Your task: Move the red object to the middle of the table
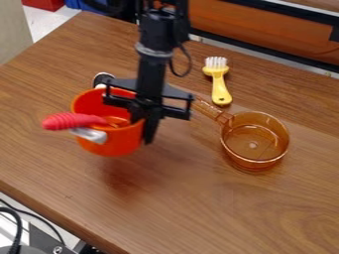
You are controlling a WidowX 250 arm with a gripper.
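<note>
Table [198, 208] space in brown wood grain stretches to the pot's right, and the step in hand looks like carrying the pot over toward its middle. Red-orange pot [109, 146] is at the left part of the table, seemingly a little off the surface, judging by the dark patch beneath it. It would be best carried level and slowly, since a hold on one side of the rim invites the pot to tip or swing. Clear amber pan [255, 144] sits to the right with its handle pointing at the pincer, so the path should curve toward the near side. Yellow brush [219, 84] lies farther back, beyond that path. Red ribbed handle [66, 121] juts over the pot's left rim and could shift if jolted. Black pincer [144, 121] appears closed on the pot's right wall, one finger inside, one outside.
</note>
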